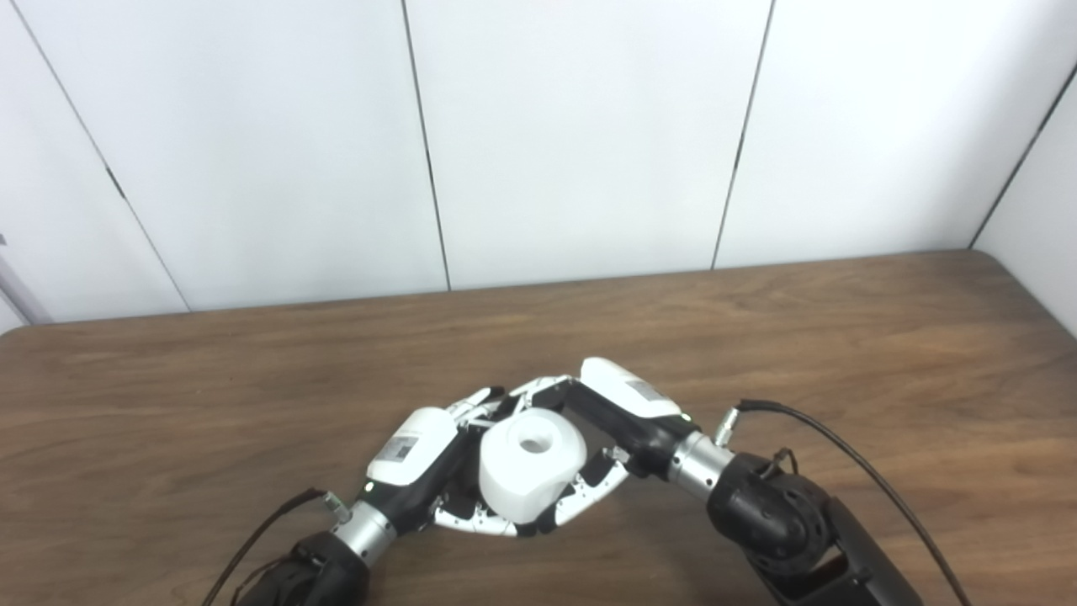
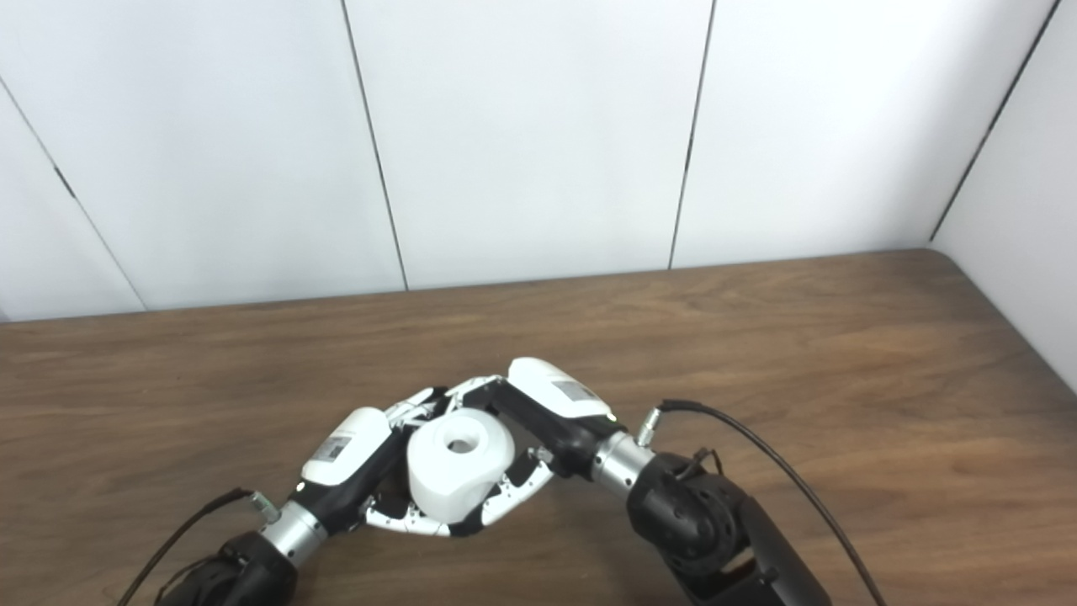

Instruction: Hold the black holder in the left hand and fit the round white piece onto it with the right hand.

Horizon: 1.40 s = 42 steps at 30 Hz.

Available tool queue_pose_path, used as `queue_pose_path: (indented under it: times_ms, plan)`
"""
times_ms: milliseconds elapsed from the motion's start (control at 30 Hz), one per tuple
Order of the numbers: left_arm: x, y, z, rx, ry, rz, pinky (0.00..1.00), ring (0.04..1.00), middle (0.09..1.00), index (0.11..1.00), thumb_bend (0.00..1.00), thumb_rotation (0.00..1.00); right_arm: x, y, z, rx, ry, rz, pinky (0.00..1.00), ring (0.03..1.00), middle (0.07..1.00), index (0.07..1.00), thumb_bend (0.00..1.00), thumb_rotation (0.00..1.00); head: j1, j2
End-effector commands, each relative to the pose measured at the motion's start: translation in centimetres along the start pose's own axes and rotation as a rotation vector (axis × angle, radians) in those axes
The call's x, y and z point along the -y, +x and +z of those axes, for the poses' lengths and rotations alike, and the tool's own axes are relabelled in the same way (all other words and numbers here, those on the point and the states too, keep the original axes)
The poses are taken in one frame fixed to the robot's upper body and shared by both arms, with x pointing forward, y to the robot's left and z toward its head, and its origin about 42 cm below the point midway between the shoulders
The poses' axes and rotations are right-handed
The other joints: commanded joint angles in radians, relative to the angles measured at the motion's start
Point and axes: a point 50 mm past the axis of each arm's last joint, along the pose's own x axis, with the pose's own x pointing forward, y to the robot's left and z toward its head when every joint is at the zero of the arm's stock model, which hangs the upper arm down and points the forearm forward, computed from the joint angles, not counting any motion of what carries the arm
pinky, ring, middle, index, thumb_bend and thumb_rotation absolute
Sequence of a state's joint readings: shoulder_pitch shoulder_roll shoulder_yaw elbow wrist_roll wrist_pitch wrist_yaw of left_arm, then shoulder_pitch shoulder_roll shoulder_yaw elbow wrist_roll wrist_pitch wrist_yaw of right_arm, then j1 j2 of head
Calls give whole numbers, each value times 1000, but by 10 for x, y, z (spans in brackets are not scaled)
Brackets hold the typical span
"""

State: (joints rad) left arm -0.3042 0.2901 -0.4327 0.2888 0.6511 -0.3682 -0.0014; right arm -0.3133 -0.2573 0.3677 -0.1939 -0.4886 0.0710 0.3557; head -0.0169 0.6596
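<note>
**Inspection: white piece enclosed by both hands; holder unsighted**

Round white piece (image 1: 530,463) found low and centre over the wooden surface (image 1: 841,337), cupped between the two robot hands. Bore facing up toward the cameras, so the long axis taken as roughly upright. Black holder not made out as a separate item; presumably hidden under the piece or inside the left palm. Seating therefore not confirmed.

Left robot hand (image 1: 421,459) against the piece's left flank, fingers curled beneath and along its near side. Only part closed, but whether on holder or piece could not be told.

Right robot hand (image 1: 618,404) against the right flank, fingers wrapped round the far and near sides, grasping the white piece. Fingertips of both hands nearly meeting behind it.

Both forearms entering low and converging on the piece, wrists bent inward. Neither hand noticeably nearer.

Judged: fitting in hand; remaining move a push downward along the bore axis.
</note>
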Motion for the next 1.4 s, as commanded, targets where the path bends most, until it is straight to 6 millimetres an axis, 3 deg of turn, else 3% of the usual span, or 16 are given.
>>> queue_pose_path:
  times_ms: [0, 533, 767, 1033, 1367]
  plan:
    - [62, -22, 2, -97, -74, -147, 920, 971, 875, 480, 524, 57, 11, 10, 9, 57, -28, -25, 645, 759, 776, 481, 517, 131, 1, 3]
    - [62, -23, 7, -97, -82, -154, 920, 972, 874, 480, 524, 57, 22, 21, 0, 59, -90, 13, 644, 769, 780, 481, 516, 133, 3, 18]
    - [61, -23, 6, -111, -81, -157, 916, 971, 873, 480, 524, 58, 49, 21, 23, 118, -92, -36, 679, 775, 780, 482, 517, 133, 2, 24]
    - [60, -21, 5, -114, -74, -163, 931, 977, 880, 480, 524, 57, 82, 24, 41, 148, -111, -59, 651, 771, 774, 481, 517, 133, 3, 31]
    - [60, -20, 7, -125, -80, -161, 936, 974, 881, 480, 524, 57, 91, 23, 40, 142, -117, -60, 646, 774, 771, 480, 517, 132, 8, 39]
